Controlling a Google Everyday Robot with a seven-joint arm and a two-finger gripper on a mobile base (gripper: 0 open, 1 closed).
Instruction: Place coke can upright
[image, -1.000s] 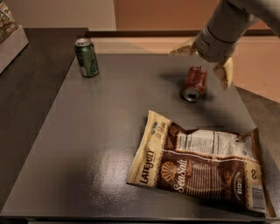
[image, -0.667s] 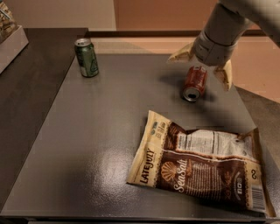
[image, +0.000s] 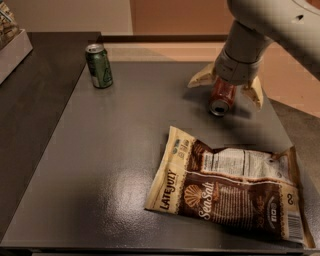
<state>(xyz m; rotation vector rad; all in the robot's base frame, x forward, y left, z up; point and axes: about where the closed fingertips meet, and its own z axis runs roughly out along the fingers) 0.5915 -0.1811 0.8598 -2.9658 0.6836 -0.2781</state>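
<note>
A broad, flat, dark grey table top (image: 100, 165) was seen filling most of the view. A thick, pale grey robot arm (image: 270, 25) was seen reaching down from the upper right towards the far right part of the table. A large, crumpled brown and cream foil snack bag (image: 225, 192) printed with "Sea Salt" was laid flat at the near right. The cream-coloured two-finger gripper (image: 225, 93) was held low over the far right of the table, its fingers (image: 200, 78) spread wide apart. A slim green metal can (image: 99, 65) was stood upright at the far left. The small red aluminium coke can (image: 221, 92) was laid on its side between the spread fingers, its silver end turned towards the near side; whether either finger touched it could not be told.
</note>
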